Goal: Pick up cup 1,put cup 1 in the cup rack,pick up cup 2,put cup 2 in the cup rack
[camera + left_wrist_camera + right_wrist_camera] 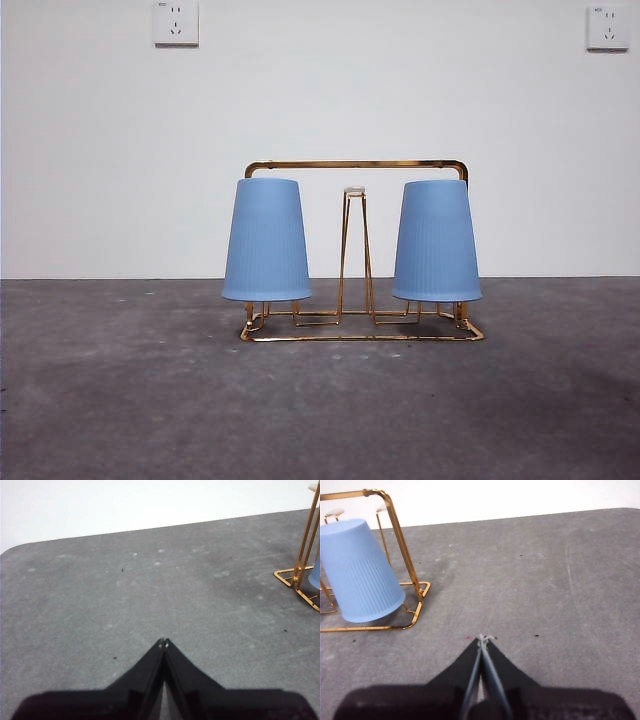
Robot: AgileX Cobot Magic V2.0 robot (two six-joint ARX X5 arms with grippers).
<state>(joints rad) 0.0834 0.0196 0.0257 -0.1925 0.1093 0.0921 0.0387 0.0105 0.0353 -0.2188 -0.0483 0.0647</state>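
A: Both cups racked? Step in hand?

B: Seems done. Two blue cups upside down on the cup rack (360, 165): one cup (266, 240) at one end of the arched frame, other cup (436, 241) at the opposite end, bare middle prong (354, 192) between.

A: Jaws?

B: Left gripper (163, 642) pressed closed, empty, low over the counter (150, 590), well apart from the rack's corner. Right gripper (482, 639) likewise closed, holding nothing, well away from the rack.

A: Next move?

B: Probably none; parking the arms, perhaps.

A: Hidden?

B: Prongs inside cups; impossible to say which is cup 1.
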